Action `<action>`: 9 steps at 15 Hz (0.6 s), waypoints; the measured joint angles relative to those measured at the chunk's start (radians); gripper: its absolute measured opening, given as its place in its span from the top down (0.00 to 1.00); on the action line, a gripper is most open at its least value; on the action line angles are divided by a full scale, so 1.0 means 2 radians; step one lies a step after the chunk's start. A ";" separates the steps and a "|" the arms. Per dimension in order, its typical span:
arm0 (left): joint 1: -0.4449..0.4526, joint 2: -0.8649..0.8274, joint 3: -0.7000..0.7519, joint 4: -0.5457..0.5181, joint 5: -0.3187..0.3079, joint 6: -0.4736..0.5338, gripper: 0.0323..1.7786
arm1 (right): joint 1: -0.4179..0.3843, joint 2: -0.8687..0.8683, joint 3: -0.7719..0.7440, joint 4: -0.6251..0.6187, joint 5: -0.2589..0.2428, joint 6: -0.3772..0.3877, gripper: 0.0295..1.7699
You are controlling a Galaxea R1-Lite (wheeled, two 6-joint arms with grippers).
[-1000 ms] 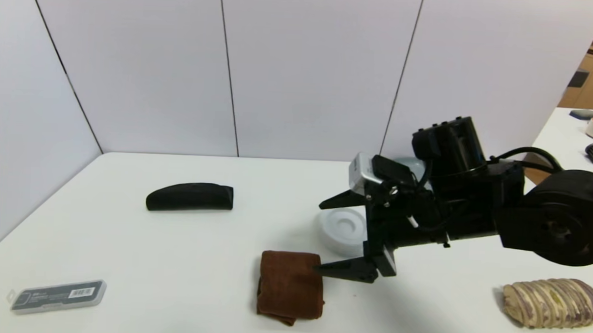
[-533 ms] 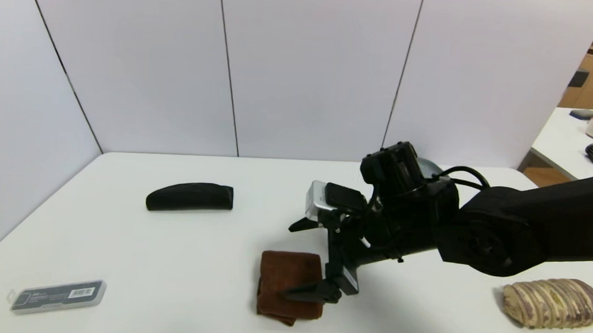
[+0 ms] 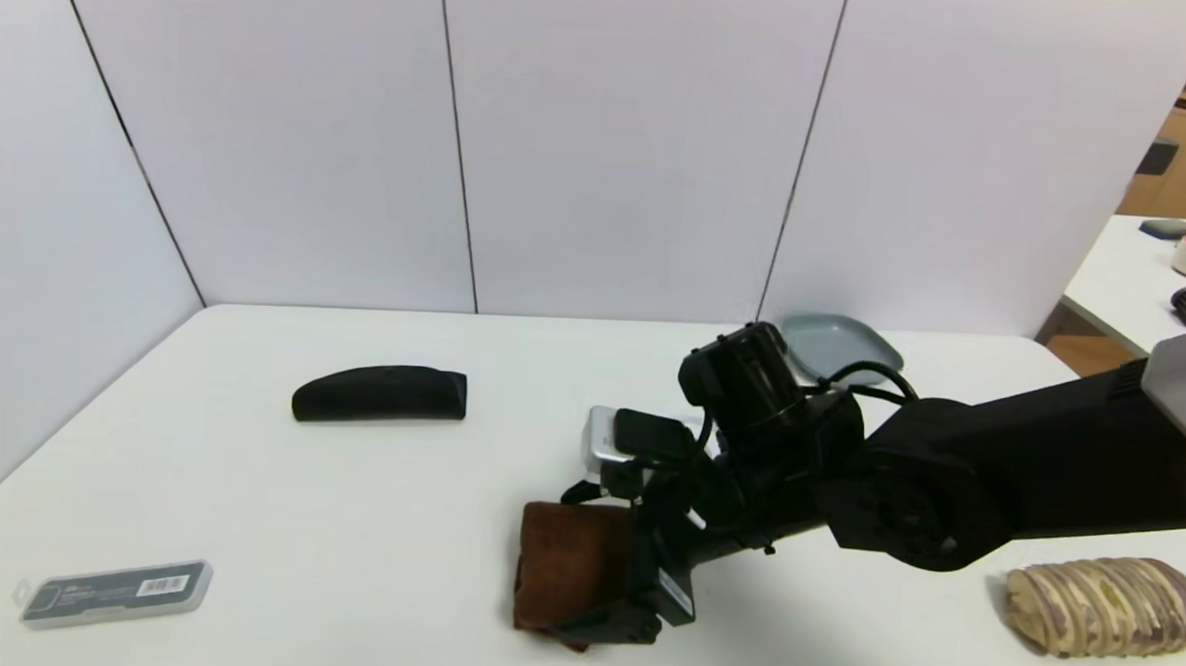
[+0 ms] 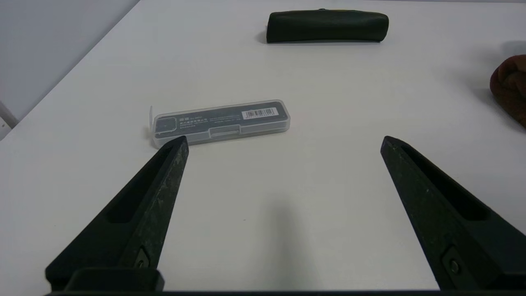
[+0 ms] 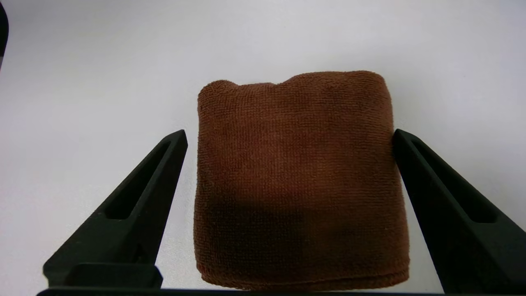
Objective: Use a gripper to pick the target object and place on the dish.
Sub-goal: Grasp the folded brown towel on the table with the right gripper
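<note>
The right gripper (image 5: 287, 137) had its black fingers (image 5: 135, 205) spread wide, one on each side of the folded dark-brown fuzzy towel (image 5: 298, 172), which lay flat on the white counter (image 5: 82, 82) between them. One finger sat just beside the cloth's edge and may have been brushing it; the wrist view left that hard to call. The shallow grey-blue dish (image 3: 838, 346) waited well apart, beyond the arm at the back of the counter. The left gripper (image 4: 283, 142) hung parked, fingers apart, with a clear plastic case (image 4: 220, 122) past its tips.

The risk here: fingers closing too high would pinch only the top fold, so the towel could unfurl or slip off mid-carry. Closing off-centre, that near finger could shove the cloth sideways instead of clamping it.
</note>
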 joint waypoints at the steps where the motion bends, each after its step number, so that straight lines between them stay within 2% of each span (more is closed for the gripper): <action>1: 0.000 0.000 0.000 0.000 0.000 0.000 0.05 | 0.002 0.003 0.000 0.000 0.000 0.000 0.03; 4: 0.000 0.000 0.000 0.000 0.000 0.000 0.05 | 0.006 0.012 0.000 -0.001 -0.001 0.000 0.03; 9: 0.000 0.000 0.000 0.000 0.000 0.000 0.05 | 0.009 0.034 -0.015 -0.001 -0.023 -0.001 0.03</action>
